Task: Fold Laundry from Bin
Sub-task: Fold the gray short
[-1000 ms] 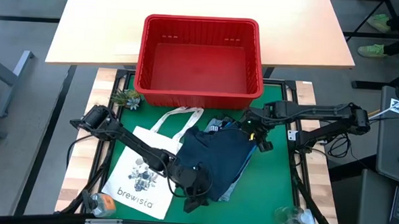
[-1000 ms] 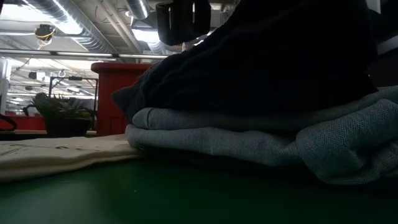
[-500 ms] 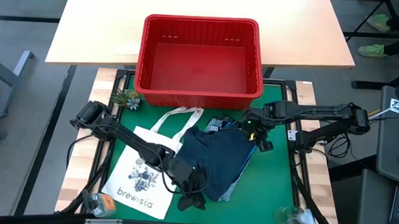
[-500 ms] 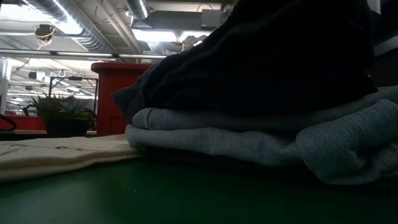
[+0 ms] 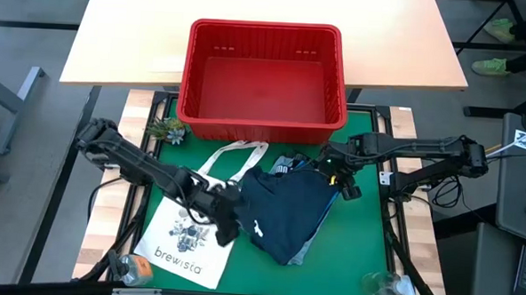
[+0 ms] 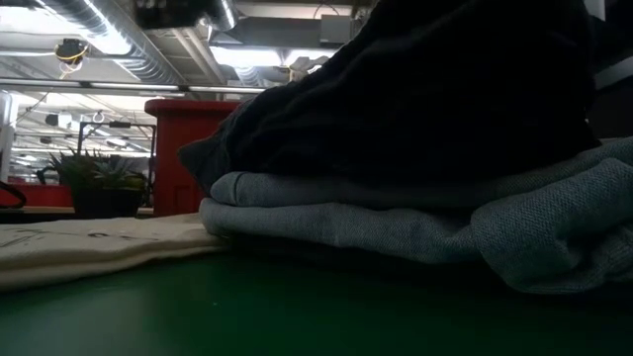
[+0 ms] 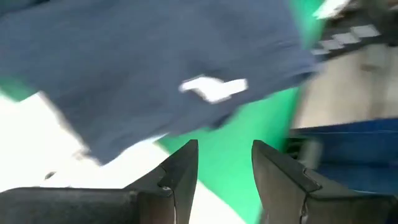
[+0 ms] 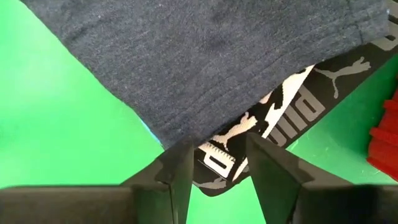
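Left hand (image 5: 227, 224) spread, empty, over white canvas tote bag (image 5: 181, 235) beside dark navy soft garment (image 5: 285, 211). Right hand (image 5: 334, 179) spread at garment's far edge, nothing pinched. Risk: fingers snagging hem, dragging pile askew. Garment rumpled, atop folded stack on green worktop (image 5: 358, 248); red slotted plastic bin (image 5: 262, 121) behind.

Both arms were dark, jointed links with black cables trailing from their bases. The right arm carried a small yellow marking near its wrist (seen from above). Each pincer ended in two flat, dark grey fingers (image 8: 177, 180) with squared tips.
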`<action>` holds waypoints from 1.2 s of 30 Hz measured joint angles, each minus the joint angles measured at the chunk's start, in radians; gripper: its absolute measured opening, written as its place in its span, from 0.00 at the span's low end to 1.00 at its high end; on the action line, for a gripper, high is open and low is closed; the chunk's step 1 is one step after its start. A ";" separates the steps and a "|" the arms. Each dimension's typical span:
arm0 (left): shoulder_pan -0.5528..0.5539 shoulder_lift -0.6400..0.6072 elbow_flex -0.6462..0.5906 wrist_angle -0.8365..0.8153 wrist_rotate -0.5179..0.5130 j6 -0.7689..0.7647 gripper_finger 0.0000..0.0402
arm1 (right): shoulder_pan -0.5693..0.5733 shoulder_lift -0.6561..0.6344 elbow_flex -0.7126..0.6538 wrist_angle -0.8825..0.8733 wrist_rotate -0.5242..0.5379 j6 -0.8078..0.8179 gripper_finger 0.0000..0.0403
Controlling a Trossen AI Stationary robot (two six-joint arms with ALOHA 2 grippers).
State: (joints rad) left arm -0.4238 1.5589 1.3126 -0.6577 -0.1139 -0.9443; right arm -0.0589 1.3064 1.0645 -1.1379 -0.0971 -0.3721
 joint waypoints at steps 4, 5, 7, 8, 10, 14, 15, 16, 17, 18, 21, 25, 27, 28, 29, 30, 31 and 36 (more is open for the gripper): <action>0.033 -0.028 0.000 -0.196 -0.012 -0.060 0.36 | 0.000 0.000 0.000 -0.002 -0.006 0.000 0.37; 0.041 -0.030 0.000 -0.235 -0.009 -0.064 0.36 | 0.000 0.000 0.000 -0.002 -0.007 0.000 0.37; 0.062 -0.030 0.000 -0.301 0.021 -0.055 0.36 | 0.000 0.000 0.000 -0.003 -0.008 0.000 0.37; 0.073 -0.030 0.000 -0.333 0.038 -0.042 0.36 | 0.000 0.000 0.000 -0.004 -0.008 0.000 0.37; 0.098 -0.030 0.000 -0.382 0.076 -0.007 0.36 | 0.000 0.000 0.000 -0.007 -0.008 0.000 0.37; 0.158 -0.030 0.000 -0.402 0.129 0.124 0.36 | 0.000 0.000 0.000 -0.011 -0.008 0.000 0.37; 0.177 -0.030 0.000 -0.402 0.138 0.161 0.36 | 0.000 0.000 0.000 -0.012 -0.008 0.000 0.37; 0.197 -0.030 0.000 -0.403 0.142 0.197 0.36 | 0.000 0.000 0.000 -0.014 -0.008 0.000 0.37; 0.220 -0.030 -0.003 -0.404 0.146 0.232 0.36 | 0.000 0.000 0.000 -0.015 -0.008 0.000 0.37; 0.246 -0.030 -0.013 -0.399 0.153 0.261 0.36 | 0.000 0.000 0.000 -0.015 -0.008 0.000 0.37; 0.328 -0.030 -0.065 -0.397 0.198 0.344 0.36 | 0.000 0.000 0.000 -0.015 -0.008 0.000 0.37; 0.443 -0.030 -0.204 -0.260 0.322 0.402 0.36 | 0.000 0.000 0.000 -0.015 -0.008 0.000 0.37; 0.489 -0.029 -0.285 -0.116 0.403 0.399 0.36 | 0.000 0.000 0.000 -0.016 -0.008 0.000 0.37; 0.507 -0.029 -0.323 -0.032 0.441 0.387 0.36 | 0.000 0.000 0.000 -0.015 -0.008 0.000 0.37; 0.523 -0.029 -0.360 0.053 0.471 0.364 0.36 | 0.000 0.000 0.000 -0.015 -0.008 0.000 0.37; 0.538 -0.029 -0.396 0.135 0.490 0.336 0.36 | 0.000 0.000 0.000 -0.015 -0.008 0.000 0.37; 0.551 -0.029 -0.427 0.208 0.499 0.302 0.36 | 0.000 0.000 0.000 -0.015 -0.008 0.000 0.37; 0.593 -0.029 -0.524 0.414 0.442 0.148 0.36 | 0.000 0.000 0.000 -0.012 -0.008 0.000 0.37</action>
State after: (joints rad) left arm 0.1696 1.5295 0.7883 -0.2437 0.3285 -0.7961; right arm -0.0589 1.3064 1.0645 -1.1500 -0.1051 -0.3721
